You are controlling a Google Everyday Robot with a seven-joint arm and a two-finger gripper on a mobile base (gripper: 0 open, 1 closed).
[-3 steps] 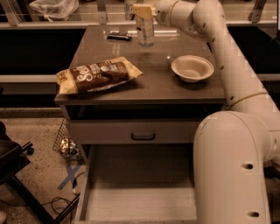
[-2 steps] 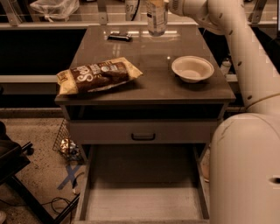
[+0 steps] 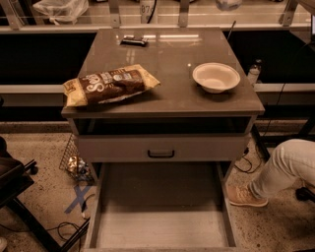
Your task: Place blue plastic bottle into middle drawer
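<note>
The gripper and the arm are out of view. The blue plastic bottle does not show on the table. The bottle's pale rounded base pokes in at the top edge above the table's far right. The middle drawer stands pulled open at the bottom of the view, under the table, with a pale bare floor and thin side walls. Nothing lies in it.
On the table top lie a brown chip bag at the front left, a white bowl at the right and a small dark object at the back. A closed drawer front with a black handle sits above the open drawer. A person's leg and shoe are at the right.
The arm, which held the bottle over the table's far edge, has lifted out of view, with only the bottle's base still showing at the top edge. The leg at the right now shows.
</note>
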